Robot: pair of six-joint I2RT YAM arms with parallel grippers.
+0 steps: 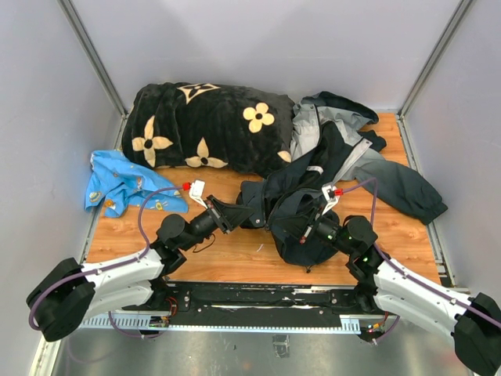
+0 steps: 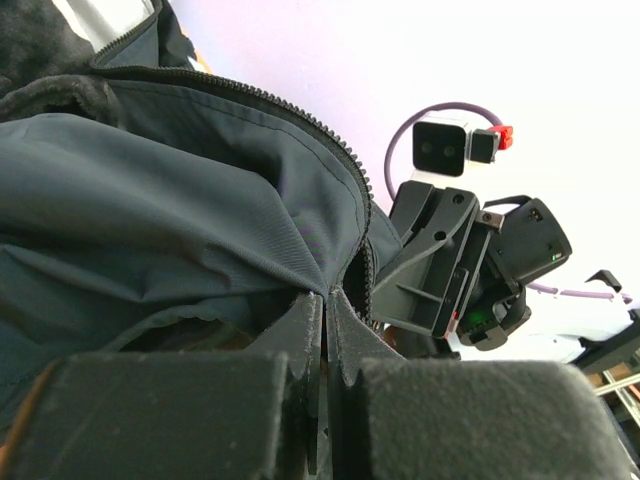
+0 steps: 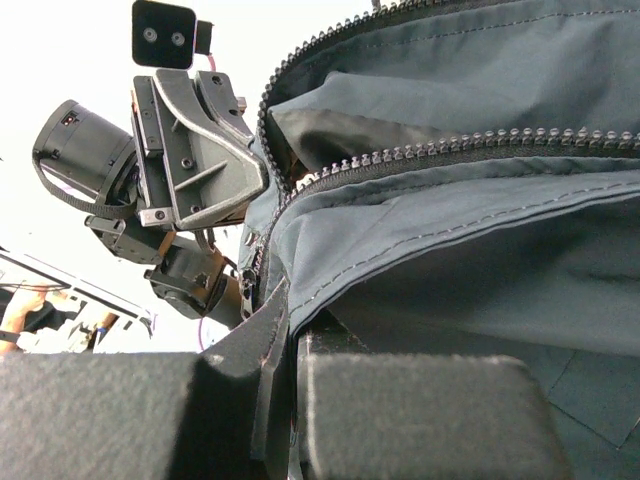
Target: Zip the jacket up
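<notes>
The dark navy and grey jacket point(image 1: 329, 168) lies crumpled across the middle and right of the wooden table point(image 1: 235, 258), with one sleeve trailing to the right. My left gripper point(image 1: 237, 213) is shut on the jacket's left front edge. My right gripper point(image 1: 304, 229) is shut on the fabric at the near hem, a short way to the right of the left one. In the left wrist view my left gripper point(image 2: 335, 305) pinches cloth just below the open zipper teeth point(image 2: 300, 115). In the right wrist view my right gripper point(image 3: 291, 325) clamps the seam under a row of zipper teeth point(image 3: 470, 145).
A black plush blanket point(image 1: 211, 125) with cream flowers is bunched at the back left, touching the jacket. A small blue patterned cloth point(image 1: 125, 184) lies at the left edge. White walls with metal rails enclose the table on three sides.
</notes>
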